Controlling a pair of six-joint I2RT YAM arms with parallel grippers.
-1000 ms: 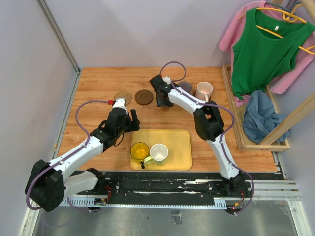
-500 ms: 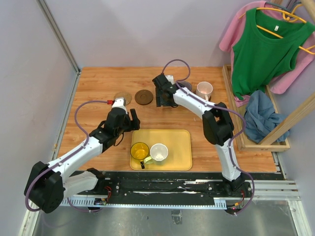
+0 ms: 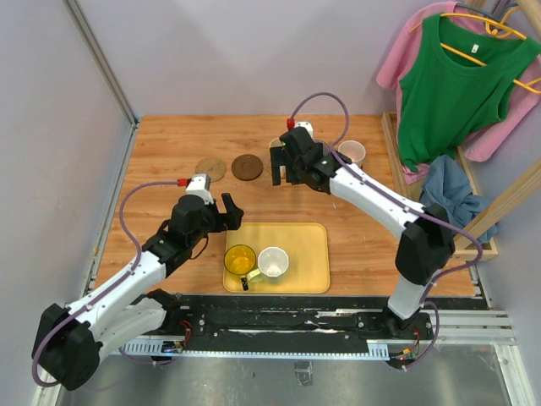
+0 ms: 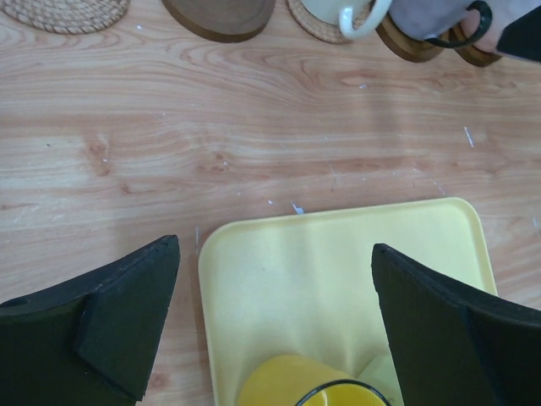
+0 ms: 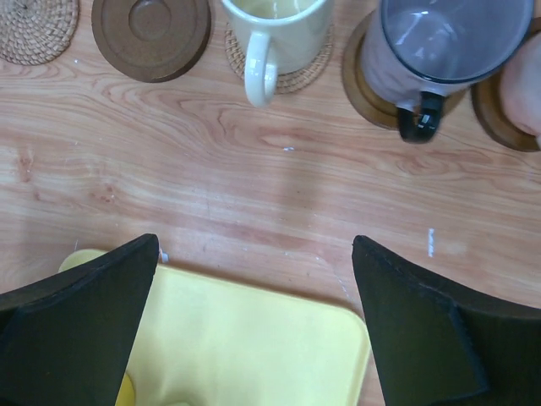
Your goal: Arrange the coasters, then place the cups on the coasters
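**Both grippers wide and empty as three mugs stand on coasters, two wait in tray**

The right gripper [image 5: 254, 245] hangs over the wooden table [image 5: 211, 194] with its jaws spread wide and nothing between them. Straight ahead of it, the pale cream-green mug [image 5: 272, 25] stands on a tan woven coaster [image 5: 297, 74], handle turned back toward the gripper. Ahead and to its right, the grey-purple mug [image 5: 444, 46] sits on a dark brown coaster [image 5: 359, 85]. Farther right, at the frame's edge, a sliver of the pale pink mug [image 5: 528, 80] rests on a second dark brown coaster [image 5: 494, 114]. Ahead and to the gripper's left lie a bare dark brown coaster [image 5: 150, 34] and, beyond it, a bare woven coaster [image 5: 34, 30]. The yellow tray [image 5: 270, 355] lies just behind and below the fingertips.

The left gripper [image 4: 275, 245] is likewise opened wide and holds nothing, poised over the tray's far left corner. The see-through yellow mug [image 4: 296, 381] sits in the tray just behind it, between the two fingers [image 4: 127, 321]. From above, the cream-white mug [image 3: 273, 263] touches the yellow one on its right.
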